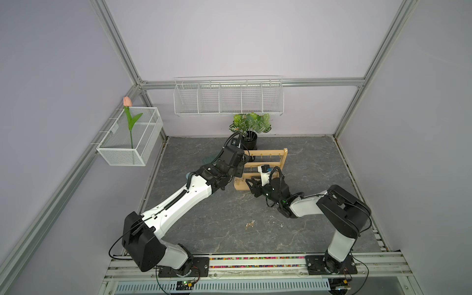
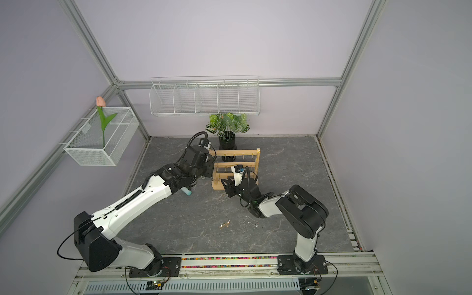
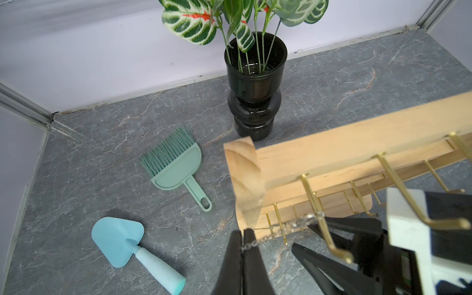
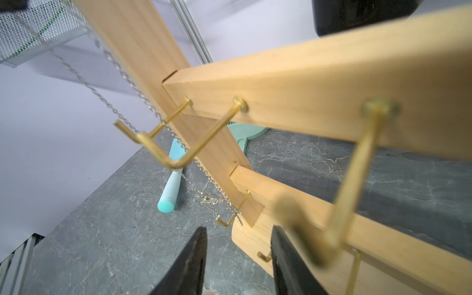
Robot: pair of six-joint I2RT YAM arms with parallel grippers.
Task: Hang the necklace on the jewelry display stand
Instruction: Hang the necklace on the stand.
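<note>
The jewelry display stand (image 1: 268, 153) (image 2: 237, 153) is light wood with rows of gold hooks and stands mid-table in both top views. My left gripper (image 3: 242, 245) is shut on a thin silver necklace (image 3: 265, 237) at the stand's left end. From the jaws the chain stretches toward a low hook (image 3: 306, 194). In the right wrist view the necklace (image 4: 122, 74) runs down along the upright to the lowest hook (image 4: 229, 217). My right gripper (image 4: 238, 232) (image 1: 251, 182) stands open with nothing in it, just in front of the stand's base (image 4: 250, 242).
A black vase of leaves (image 1: 249, 143) stands behind the stand. A green brush (image 3: 176, 166) and a blue trowel (image 3: 120, 240) lie to its left. Two small jewelry pieces (image 1: 249, 224) (image 1: 281, 225) lie near the front. Wire baskets (image 1: 228, 97) (image 1: 130, 135) hang on the walls.
</note>
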